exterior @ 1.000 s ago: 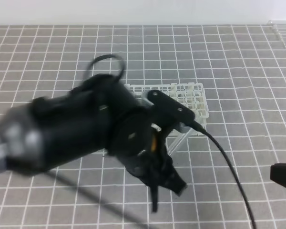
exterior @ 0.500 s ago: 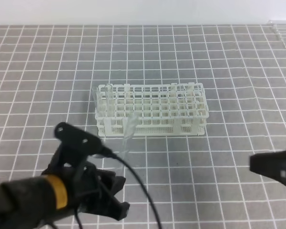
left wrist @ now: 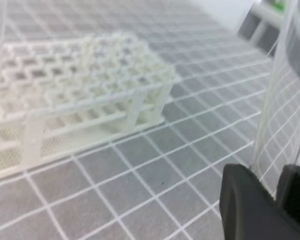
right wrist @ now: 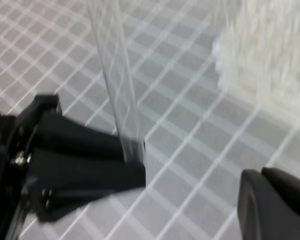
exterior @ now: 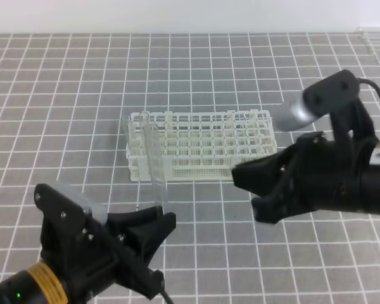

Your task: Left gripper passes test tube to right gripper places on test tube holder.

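Left end effector (exterior: 161,218) pinches tube (exterior: 155,158) upright; right end effector (exterior: 247,183) pressed together, must spread before closing squarely mid-tube.

Left black two-fingered claw (exterior: 157,218) on a dark arm with an orange-yellow band sits low at the near left, fingers pointing up and right, closed on the foot of a thin clear glass tube (exterior: 154,158) held upright. Right black two-fingered claw (exterior: 253,190) with a silvery-grey block and yellow triangle sticker reaches in from the right, fingers together, pointing left, apart from the tube.
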Motion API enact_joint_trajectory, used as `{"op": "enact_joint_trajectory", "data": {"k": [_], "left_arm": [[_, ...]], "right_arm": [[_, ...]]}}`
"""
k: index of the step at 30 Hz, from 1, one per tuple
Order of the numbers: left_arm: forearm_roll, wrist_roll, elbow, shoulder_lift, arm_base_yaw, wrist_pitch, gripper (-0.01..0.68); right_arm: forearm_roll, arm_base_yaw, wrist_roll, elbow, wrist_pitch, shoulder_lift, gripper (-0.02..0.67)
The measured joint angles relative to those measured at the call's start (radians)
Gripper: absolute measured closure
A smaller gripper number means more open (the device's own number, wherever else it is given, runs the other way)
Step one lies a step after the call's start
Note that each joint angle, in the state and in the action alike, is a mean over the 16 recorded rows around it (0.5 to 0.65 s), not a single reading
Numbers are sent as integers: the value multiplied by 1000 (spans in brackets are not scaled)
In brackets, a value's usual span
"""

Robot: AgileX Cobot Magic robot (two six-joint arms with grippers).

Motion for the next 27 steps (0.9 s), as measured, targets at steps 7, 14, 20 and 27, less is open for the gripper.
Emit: {"op": "enact_joint_trajectory", "data": {"k": [7,14,20,27], "left_arm": [[38,14,39,12,0,-125,629],[98,29,43,51,0,-181,611],[143,37,43,112,1,-274,606],[158,37,45,185,0,-391,623]], "right_arm": [[-38,218,-60,112,-410,-59,661],[-24,351,-88,219,-690,-102,614],[-8,384,-53,234,-776,-74,462],[-4,392,-11,217,-840,-16,263]]}}
